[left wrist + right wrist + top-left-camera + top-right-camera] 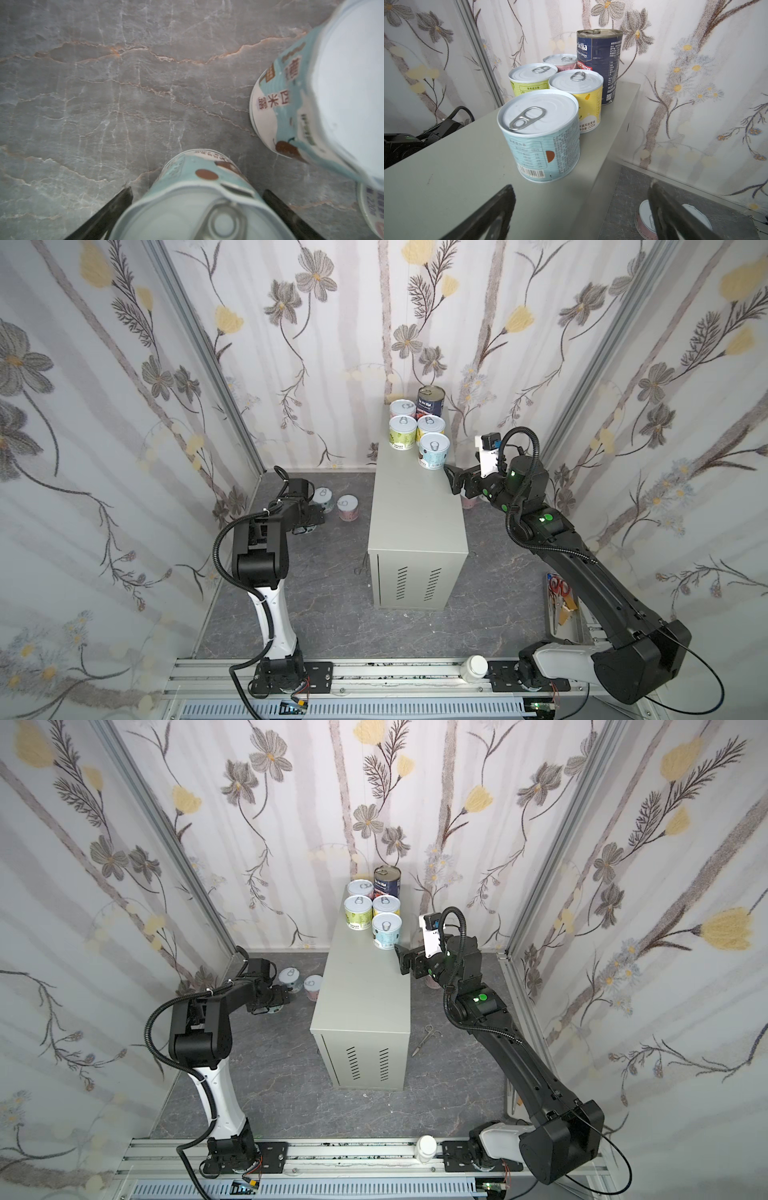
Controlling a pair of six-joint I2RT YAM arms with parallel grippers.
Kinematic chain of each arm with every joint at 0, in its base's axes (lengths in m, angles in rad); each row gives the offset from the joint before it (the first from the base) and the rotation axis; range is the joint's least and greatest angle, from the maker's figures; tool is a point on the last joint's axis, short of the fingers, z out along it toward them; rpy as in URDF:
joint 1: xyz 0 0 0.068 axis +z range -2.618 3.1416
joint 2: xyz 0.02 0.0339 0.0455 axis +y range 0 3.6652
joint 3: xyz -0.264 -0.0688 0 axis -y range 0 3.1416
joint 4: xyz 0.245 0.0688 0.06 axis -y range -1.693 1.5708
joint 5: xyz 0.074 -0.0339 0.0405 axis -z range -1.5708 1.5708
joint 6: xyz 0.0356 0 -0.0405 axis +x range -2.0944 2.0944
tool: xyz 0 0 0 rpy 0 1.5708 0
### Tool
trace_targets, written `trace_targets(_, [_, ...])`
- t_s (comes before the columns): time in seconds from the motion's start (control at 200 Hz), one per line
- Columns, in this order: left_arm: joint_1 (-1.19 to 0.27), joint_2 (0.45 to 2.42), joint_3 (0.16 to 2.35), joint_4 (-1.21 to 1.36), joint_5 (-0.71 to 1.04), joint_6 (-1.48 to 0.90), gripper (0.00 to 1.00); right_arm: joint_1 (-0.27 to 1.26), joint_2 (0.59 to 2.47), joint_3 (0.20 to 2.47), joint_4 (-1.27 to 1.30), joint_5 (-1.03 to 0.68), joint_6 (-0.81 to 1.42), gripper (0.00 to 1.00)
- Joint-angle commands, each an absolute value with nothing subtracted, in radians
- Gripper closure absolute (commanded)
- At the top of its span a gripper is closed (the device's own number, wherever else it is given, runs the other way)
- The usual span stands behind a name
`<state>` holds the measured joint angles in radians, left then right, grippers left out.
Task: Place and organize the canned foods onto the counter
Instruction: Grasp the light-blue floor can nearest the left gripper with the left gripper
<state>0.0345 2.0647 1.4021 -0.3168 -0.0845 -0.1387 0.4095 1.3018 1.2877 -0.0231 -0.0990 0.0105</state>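
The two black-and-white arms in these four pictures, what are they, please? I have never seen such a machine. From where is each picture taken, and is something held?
They are two robot arms, the left arm and the right arm, mounted on a rail. Two pictures come from one double camera high above; the other two come from a small camera on each wrist. On the grey metal box stand five cans: a tall tomato can, a pink can, a yellow-green can, a yellow can and a blue can. More cans wait on the dark floor. The left fingers straddle a blue floor can but are not yet shut on it; the right fingers are open and empty, near the box's blue can. So nothing is held.
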Motion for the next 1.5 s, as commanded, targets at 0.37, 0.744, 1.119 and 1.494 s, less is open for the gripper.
trace_targets(0.37, [0.036, 1.975, 1.206, -0.104, -0.103, -0.205, 0.11, 0.39, 1.325, 1.285, 0.074, -0.153, -0.006, 0.01])
trace_targets(0.744, [0.015, 1.914, 1.075, 0.1, -0.193, -0.187, 0.15, 0.384, 1.341, 1.267, 0.104, -0.16, -0.015, 0.01])
trace_targets(1.119, [-0.008, 1.939, 1.065, 0.181, -0.222, -0.149, 0.17, 0.382, 1.341, 1.252, 0.095, -0.145, -0.015, 0.01])
trace_targets(1.494, [-0.008, 1.985, 1.124, 0.114, -0.205, -0.141, 0.29, 0.38, 1.339, 1.255, 0.084, -0.133, -0.023, 0.01])
